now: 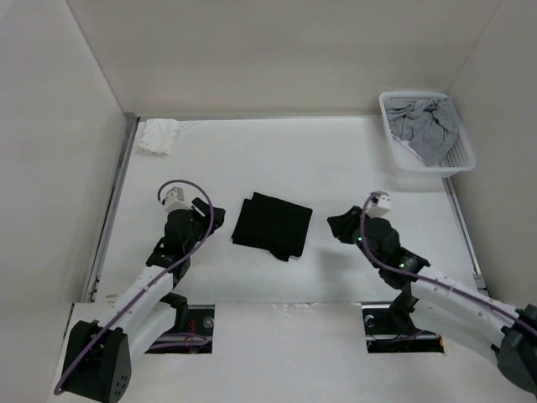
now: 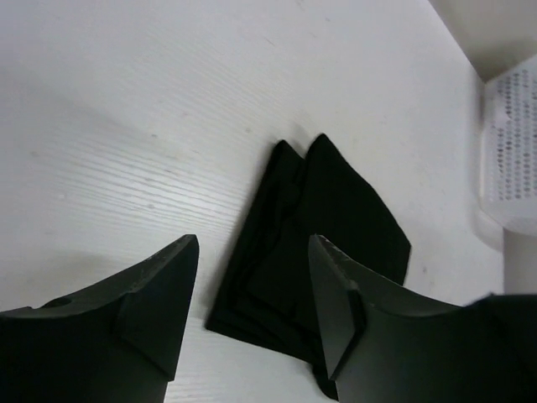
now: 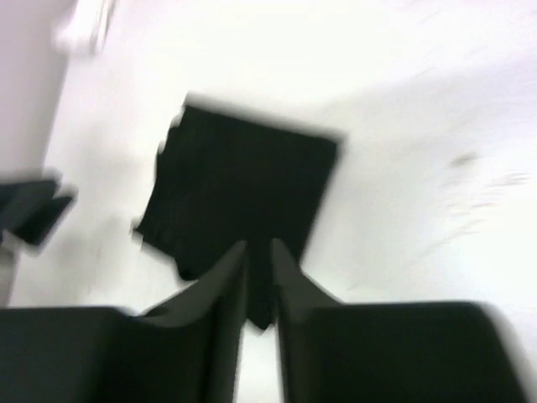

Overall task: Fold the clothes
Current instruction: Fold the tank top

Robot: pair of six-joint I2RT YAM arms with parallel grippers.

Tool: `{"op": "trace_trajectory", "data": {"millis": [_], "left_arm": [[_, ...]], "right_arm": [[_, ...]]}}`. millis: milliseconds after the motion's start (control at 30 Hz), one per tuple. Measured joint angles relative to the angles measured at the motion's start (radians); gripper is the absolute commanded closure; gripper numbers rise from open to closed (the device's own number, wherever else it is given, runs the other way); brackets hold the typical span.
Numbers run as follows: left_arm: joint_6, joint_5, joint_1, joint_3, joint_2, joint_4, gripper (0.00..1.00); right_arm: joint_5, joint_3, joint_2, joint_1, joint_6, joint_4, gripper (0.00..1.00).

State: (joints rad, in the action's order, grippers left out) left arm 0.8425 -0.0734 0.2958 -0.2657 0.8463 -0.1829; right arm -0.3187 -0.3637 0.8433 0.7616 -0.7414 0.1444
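Note:
The clothes lie in the middle of the table as a flat, folded black square. They also show in the left wrist view and, blurred, in the right wrist view. My left gripper hangs just left of the fold, its jaws wide open and nothing between them. My right gripper is a short way right of the fold and apart from it. Its jaws stand a narrow gap apart, with nothing between them.
A white basket holding a grey garment stands at the back right, its wall also in the left wrist view. A small white cloth lies at the back left corner. Walls close in the table on three sides.

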Motion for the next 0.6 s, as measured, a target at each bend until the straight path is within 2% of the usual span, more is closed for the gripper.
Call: {"op": "trace_trajectory", "data": {"millis": [100,167,300,467,600], "left_arm": [[-0.012,-0.008,-0.051,0.000,0.000,0.039,0.39],[-0.019,-0.010,-0.071,0.000,0.000,0.058,0.36],[-0.026,-0.010,-0.096,0.000,0.009,0.082,0.34],[-0.026,-0.010,-0.099,-0.002,0.038,0.090,0.33],[-0.025,-0.010,-0.098,-0.005,0.060,0.090,0.32]], "right_arm": [[-0.016,0.069,-0.108,-0.156,-0.008,0.005,0.46],[-0.016,0.084,-0.116,-0.249,-0.013,0.006,0.39],[-0.002,0.086,-0.059,-0.340,-0.015,0.040,0.34],[0.008,0.144,0.024,-0.343,-0.015,0.173,0.33],[0.016,0.181,0.047,-0.344,-0.015,0.198,0.32]]}}
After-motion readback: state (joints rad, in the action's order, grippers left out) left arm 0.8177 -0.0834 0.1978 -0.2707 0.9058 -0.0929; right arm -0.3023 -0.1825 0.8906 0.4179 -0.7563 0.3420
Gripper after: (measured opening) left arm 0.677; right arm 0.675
